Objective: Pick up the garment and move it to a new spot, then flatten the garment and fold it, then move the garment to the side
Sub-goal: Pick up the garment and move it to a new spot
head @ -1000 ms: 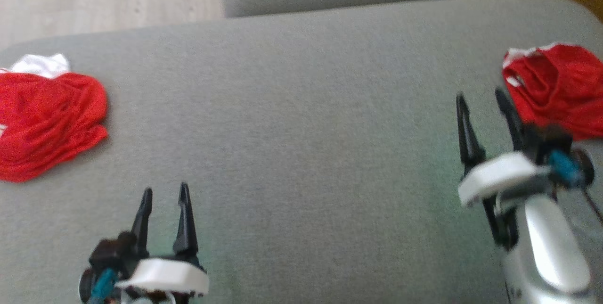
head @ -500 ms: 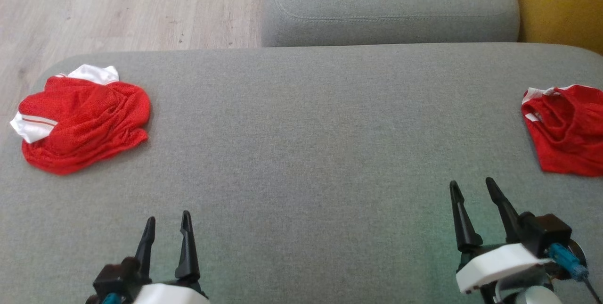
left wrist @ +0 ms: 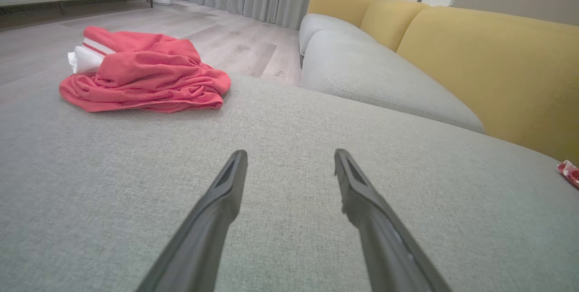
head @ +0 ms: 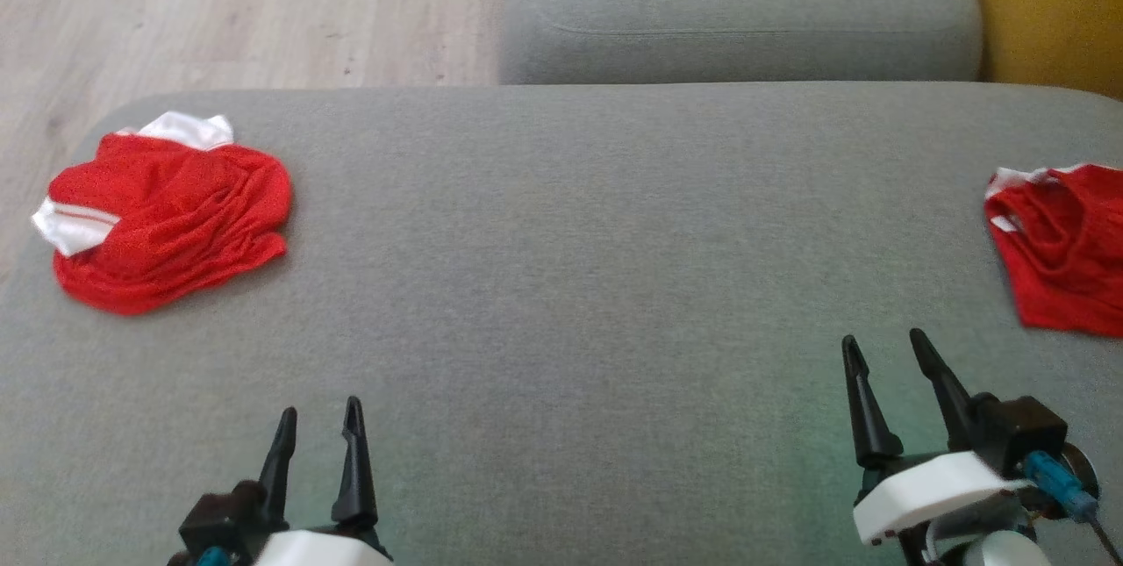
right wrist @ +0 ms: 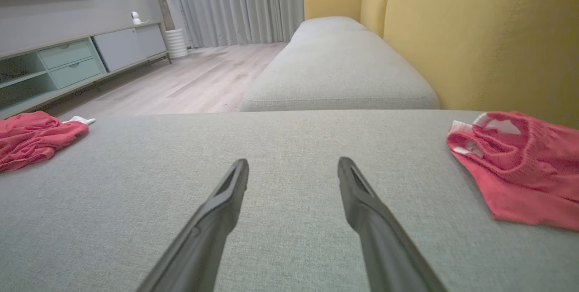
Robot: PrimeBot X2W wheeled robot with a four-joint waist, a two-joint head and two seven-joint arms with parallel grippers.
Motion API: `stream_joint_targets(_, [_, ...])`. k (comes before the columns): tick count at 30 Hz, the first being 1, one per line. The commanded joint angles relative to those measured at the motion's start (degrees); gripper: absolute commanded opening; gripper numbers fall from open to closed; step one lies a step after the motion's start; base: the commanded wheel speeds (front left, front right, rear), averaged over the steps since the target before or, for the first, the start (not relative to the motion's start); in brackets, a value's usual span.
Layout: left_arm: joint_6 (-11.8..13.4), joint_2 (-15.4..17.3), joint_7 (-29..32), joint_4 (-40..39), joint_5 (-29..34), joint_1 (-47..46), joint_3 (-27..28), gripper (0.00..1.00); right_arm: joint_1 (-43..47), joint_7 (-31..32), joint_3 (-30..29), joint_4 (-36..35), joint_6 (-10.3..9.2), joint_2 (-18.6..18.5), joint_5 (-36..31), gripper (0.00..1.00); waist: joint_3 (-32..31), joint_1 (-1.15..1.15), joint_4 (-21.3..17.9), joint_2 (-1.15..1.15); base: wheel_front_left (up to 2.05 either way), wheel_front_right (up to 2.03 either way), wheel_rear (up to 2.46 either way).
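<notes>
**A:** What lies farthest left?

**B:** A crumpled red garment (head: 167, 215) with white trim. It sits bunched near the left end of the grey cushion (head: 579, 285), close to the edge that drops to the wooden floor (head: 219, 13).

**A:** And the left gripper?

**B:** The left gripper (head: 320, 408) hangs at the near edge over bare fabric, well apart from that heap. Its jaws are spread wide and hold nothing.

**A:** What is in the middle?

**B:** Plain grey cloth, with a second cushion (head: 737, 13) butting against the far side.

**A:** Then the right gripper?

**B:** The right gripper (head: 883, 338) is also over bare cushion. Its fingers are parted as wide as the other's, and it grasps nothing.

**A:** Anything beyond it?

**B:** A second red garment (head: 1062, 259), white at its openings. It lies rumpled at the right end, near the right gripper but not touching it. The yellow backrest (head: 1053, 13) rises behind. I cannot tell which of the two garments is the one to be moved.
</notes>
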Motion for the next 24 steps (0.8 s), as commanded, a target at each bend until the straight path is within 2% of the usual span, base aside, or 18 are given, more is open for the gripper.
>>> stream_joint_targets(1, [-0.13, 0.1, -0.42, -1.38, -0.25, -2.53, 1.52, 1.0, -1.44, -0.06, 1.12, -2.46, -0.04, -0.24, -0.57, 1.0, 0.19, 0.0, 1.68, 0.0, 0.0, 0.0, 0.0])
stream_joint_targets(6, [-0.06, 0.15, -0.36, -1.53, -0.09, -3.12, 1.42, 1.0, -1.36, -0.03, 0.85, -3.18, -0.04, -0.24, -1.14, 1.0, 0.52, 0.0, 7.77, 0.0, 0.0, 0.0, 0.0])
stream_joint_targets(11, [0.11, 0.72, -0.26, -1.87, -0.09, -3.02, 1.7, 1.0, -1.52, -0.02, 1.11, -3.5, -0.04, -0.24, -1.04, 1.0, 0.53, 0.0, 15.76, 0.0, 0.0, 0.0, 0.0])
stream_joint_targets(12, [0.11, 0.72, -0.26, -1.87, -0.09, -3.02, 1.7, 1.0, -1.52, -0.02, 1.11, -3.5, -0.04, -0.24, -1.04, 1.0, 0.53, 0.0, 15.76, 0.0, 0.0, 0.0, 0.0])
stream_joint_targets(17, [0.35, 1.44, -0.12, -2.38, -0.18, -2.66, 2.09, 1.0, -1.79, 0.02, 2.05, -3.29, -0.04, -0.24, -0.83, 1.0, 0.37, 0.0, 22.79, 0.0, 0.0, 0.0, 0.0])
stream_joint_targets(20, [0.66, 1.88, -0.09, -2.79, -0.38, -2.07, 2.54, 1.0, -2.13, 0.07, 3.3, -3.08, -0.04, -0.24, -0.61, 1.0, 0.4, 0.0, 25.43, 0.0, 0.0, 0.0, 0.0])
stream_joint_targets(24, [1.55, 2.16, -0.41, -4.24, -0.65, -0.78, 4.07, 1.0, -3.77, 0.46, 5.35, -2.75, -0.04, -0.24, -0.6, 1.0, 1.35, 0.0, 26.04, 0.0, 0.0, 0.0, 0.0])
